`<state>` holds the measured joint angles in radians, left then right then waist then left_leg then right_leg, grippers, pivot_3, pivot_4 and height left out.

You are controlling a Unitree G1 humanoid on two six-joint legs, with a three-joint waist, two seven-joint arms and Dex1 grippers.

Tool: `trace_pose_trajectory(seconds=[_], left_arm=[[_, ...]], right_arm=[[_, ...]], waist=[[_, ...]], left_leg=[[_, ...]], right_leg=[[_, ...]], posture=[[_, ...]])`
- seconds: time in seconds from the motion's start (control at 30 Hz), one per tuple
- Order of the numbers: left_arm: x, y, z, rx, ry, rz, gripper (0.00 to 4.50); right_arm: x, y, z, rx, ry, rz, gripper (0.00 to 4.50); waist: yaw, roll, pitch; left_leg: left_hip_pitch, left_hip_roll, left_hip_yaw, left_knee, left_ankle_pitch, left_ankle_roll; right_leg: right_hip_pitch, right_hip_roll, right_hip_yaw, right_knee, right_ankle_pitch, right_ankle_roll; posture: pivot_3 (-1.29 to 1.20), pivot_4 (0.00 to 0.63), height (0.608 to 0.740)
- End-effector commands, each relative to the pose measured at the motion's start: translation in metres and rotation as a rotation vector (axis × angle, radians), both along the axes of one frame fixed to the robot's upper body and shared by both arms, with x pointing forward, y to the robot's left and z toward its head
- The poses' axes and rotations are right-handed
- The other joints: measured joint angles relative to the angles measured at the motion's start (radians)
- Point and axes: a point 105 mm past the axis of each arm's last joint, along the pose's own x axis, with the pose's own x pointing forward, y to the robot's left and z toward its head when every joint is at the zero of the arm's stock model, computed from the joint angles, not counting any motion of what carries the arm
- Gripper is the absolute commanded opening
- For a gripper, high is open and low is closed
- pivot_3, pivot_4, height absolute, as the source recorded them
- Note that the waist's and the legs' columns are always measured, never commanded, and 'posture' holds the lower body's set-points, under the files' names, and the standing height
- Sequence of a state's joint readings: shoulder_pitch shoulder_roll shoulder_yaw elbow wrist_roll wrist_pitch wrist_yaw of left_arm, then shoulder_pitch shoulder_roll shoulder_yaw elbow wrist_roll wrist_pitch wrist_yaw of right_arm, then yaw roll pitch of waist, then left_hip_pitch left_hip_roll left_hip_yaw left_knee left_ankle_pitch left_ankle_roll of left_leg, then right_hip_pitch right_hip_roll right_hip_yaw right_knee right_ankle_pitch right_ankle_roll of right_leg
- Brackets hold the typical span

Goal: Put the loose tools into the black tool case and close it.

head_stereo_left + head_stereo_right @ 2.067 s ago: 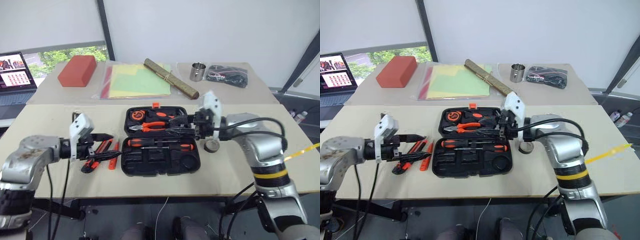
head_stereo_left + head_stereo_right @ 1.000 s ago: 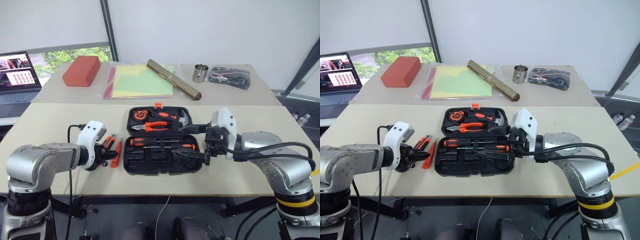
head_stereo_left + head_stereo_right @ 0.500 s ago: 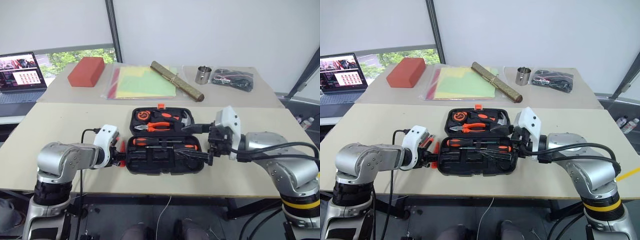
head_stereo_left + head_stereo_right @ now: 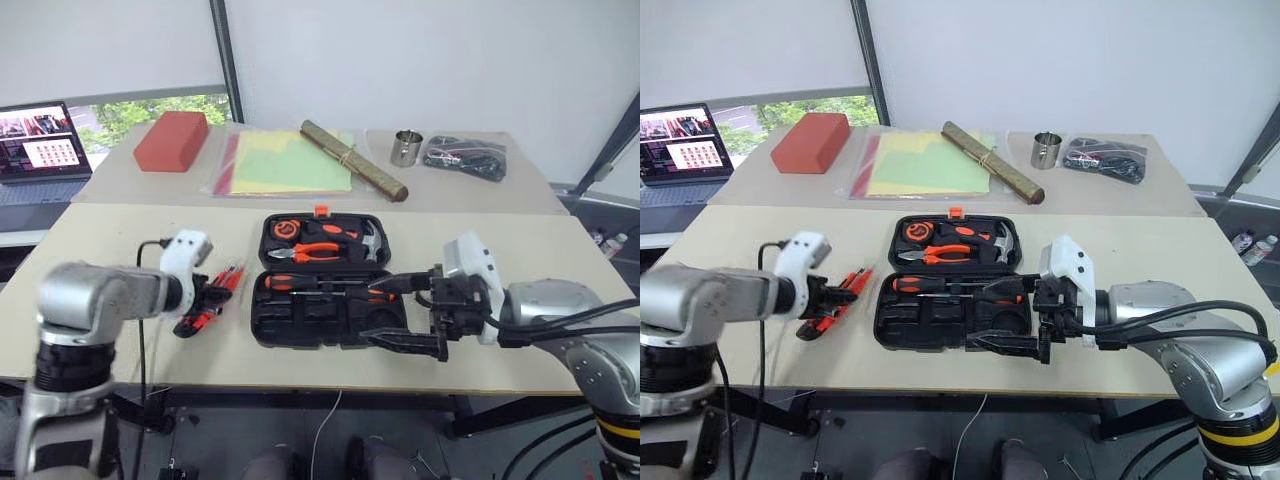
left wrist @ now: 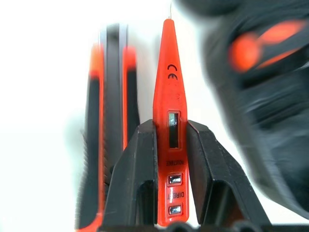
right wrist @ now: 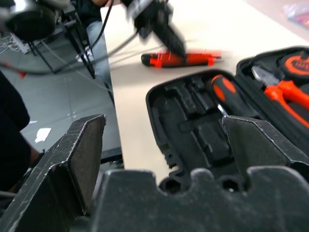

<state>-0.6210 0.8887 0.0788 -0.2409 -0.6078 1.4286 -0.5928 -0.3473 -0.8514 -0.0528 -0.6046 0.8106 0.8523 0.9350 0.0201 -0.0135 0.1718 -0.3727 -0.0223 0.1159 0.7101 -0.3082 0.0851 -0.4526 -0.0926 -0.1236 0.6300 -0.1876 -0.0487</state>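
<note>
- Black tool case [image 4: 328, 290] lies open mid-desk [image 4: 120, 240], just right of the left pincer [image 4: 212, 293].
- Right pincer [image 4: 405, 312] hangs spread wide over the case's near edge.
- Left pincer pinches the slim tester screwdriver [image 5: 170, 121] lengthwise, beside the utility knife [image 5: 108, 125].

White wall [image 4: 420, 60] behind two beige tables [image 4: 120, 230] — window [image 4: 150, 108] at left, dark post [image 4: 222, 45], grey floor [image 6: 63, 101].
</note>
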Motion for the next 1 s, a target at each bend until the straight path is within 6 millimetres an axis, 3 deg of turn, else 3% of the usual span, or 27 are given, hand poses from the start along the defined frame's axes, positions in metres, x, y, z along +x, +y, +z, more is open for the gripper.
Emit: trace_pose_trajectory(seconds=[0.03,0.17,0.37,0.43,0.73,1.0], left_arm=[[0.0,-0.013,0.033,0.062,-0.189,-0.28,0.4],[-0.025,-0.05,0.045,0.046,-0.228,-0.783,0.4],[-0.013,-0.074,0.019,0.097,-0.119,-1.041,0.4],[-0.004,-0.079,0.008,0.126,-0.08,-1.057,0.4],[0.023,-0.09,-0.023,0.218,0.011,-1.029,0.4],[0.034,-0.096,-0.034,0.233,0.012,-1.02,0.4]], right_arm=[[-0.007,0.003,0.005,-0.013,-0.041,0.043,4.5],[-0.005,0.002,0.005,-0.01,-0.035,0.04,4.5],[-0.003,0.004,0.008,0.006,-0.053,0.014,4.5],[-0.003,0.004,0.007,0.006,-0.059,0.005,4.5],[-0.004,0.003,0.009,0.029,-0.086,-0.063,4.5],[-0.006,0.003,0.007,0.031,-0.094,-0.093,4.5]], waist=[[-0.001,0.0,0.0],[0.002,0.0,0.0],[0.006,0.0,0.0],[0.004,0.0,0.0],[0.001,0.0,0.001],[0.005,0.0,0.0]], left_leg=[[0.0,0.0,0.0,-0.001,0.0,0.0],[-0.002,0.0,0.001,-0.001,0.0,0.0],[-0.006,0.0,0.001,0.002,0.0,0.001],[-0.006,0.0,0.002,0.002,0.005,0.008],[-0.01,0.001,0.001,0.003,0.006,0.011],[-0.011,0.001,0.0,0.005,0.005,0.013]], right_leg=[[0.0,0.0,0.0,0.0,0.0,0.0],[-0.001,0.0,-0.001,-0.002,0.0,0.0],[-0.002,0.0,-0.001,-0.003,-0.002,0.004],[-0.003,0.001,-0.001,-0.002,-0.002,0.004],[-0.005,0.001,-0.002,-0.002,-0.003,0.004],[-0.004,0.001,-0.002,-0.002,-0.003,0.006]], posture=[[0.0,0.15,0.737],[0.0,0.15,0.737],[0.0,0.15,0.737],[0.0,0.15,0.737],[0.0,0.15,0.737],[0.0,0.15,0.737]])
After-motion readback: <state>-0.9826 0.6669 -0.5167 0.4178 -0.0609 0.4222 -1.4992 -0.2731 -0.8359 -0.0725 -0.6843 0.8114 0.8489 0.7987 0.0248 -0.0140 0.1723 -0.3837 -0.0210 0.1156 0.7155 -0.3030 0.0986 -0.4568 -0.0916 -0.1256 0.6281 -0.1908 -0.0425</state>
